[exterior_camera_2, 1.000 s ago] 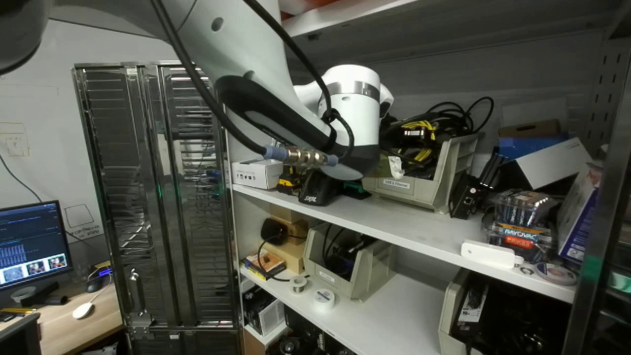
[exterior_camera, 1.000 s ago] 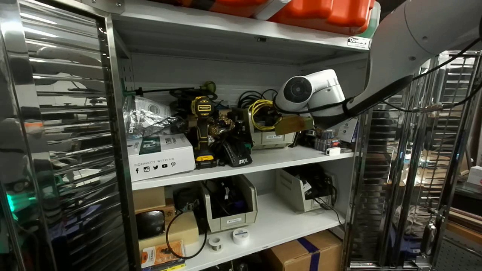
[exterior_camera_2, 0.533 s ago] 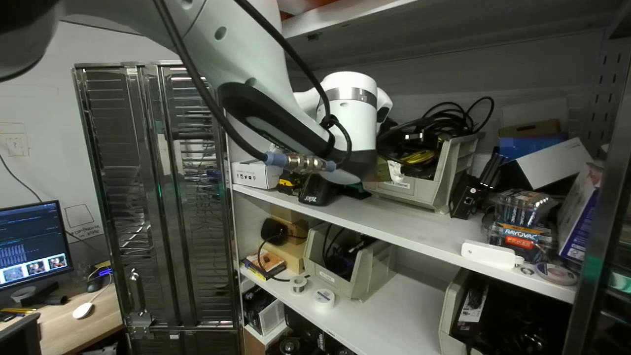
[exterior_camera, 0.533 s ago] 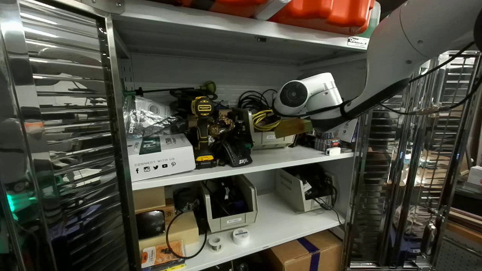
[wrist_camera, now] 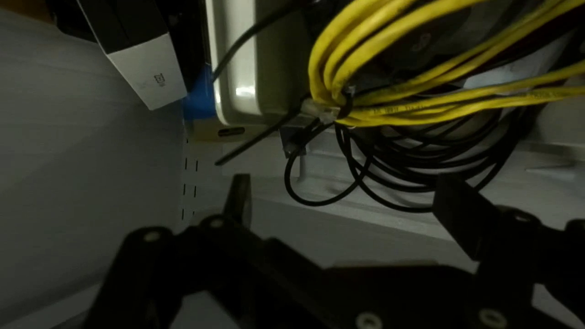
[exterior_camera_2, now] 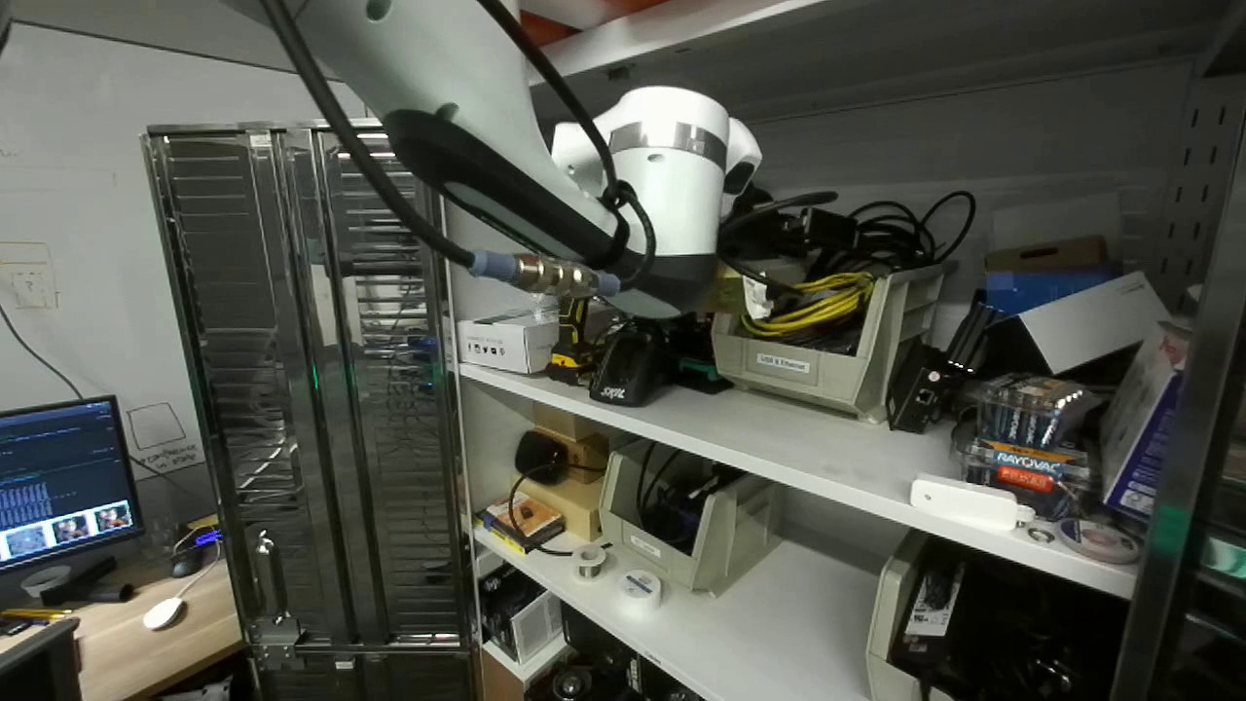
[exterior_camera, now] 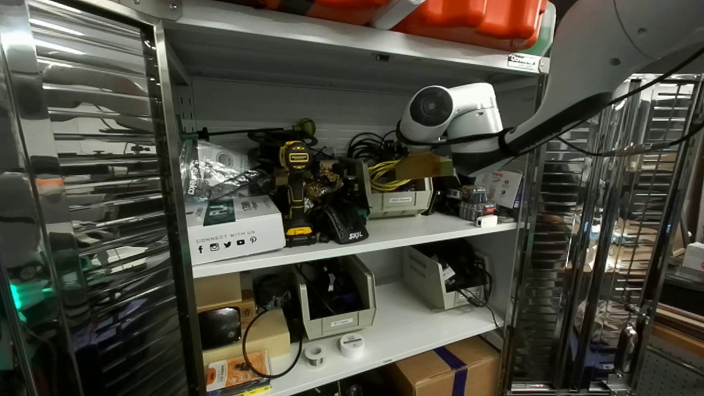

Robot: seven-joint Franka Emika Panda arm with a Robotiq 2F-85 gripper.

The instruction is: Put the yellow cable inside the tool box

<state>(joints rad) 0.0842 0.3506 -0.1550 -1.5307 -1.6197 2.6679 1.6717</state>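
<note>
Your gripper (wrist_camera: 343, 192) had its jaws wide; the yellow cable (exterior_camera_2: 825, 310) lay in the tool box (exterior_camera_2: 829, 382), black cables (exterior_camera_2: 896, 255) heaped behind it, a black SKIL item (exterior_camera_2: 625, 368) near the box

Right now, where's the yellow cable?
In both exterior views, the yellow cable lies coiled in the grey bin labelled "USB & Ethernet", right of the black SKIL device.

Bright yellow cable (wrist_camera: 411, 109) — pale grey tool box (exterior_camera_2: 833, 378), black tool (wrist_camera: 346, 203) — brown carton (exterior_camera: 426, 377), blue-striped.
</note>
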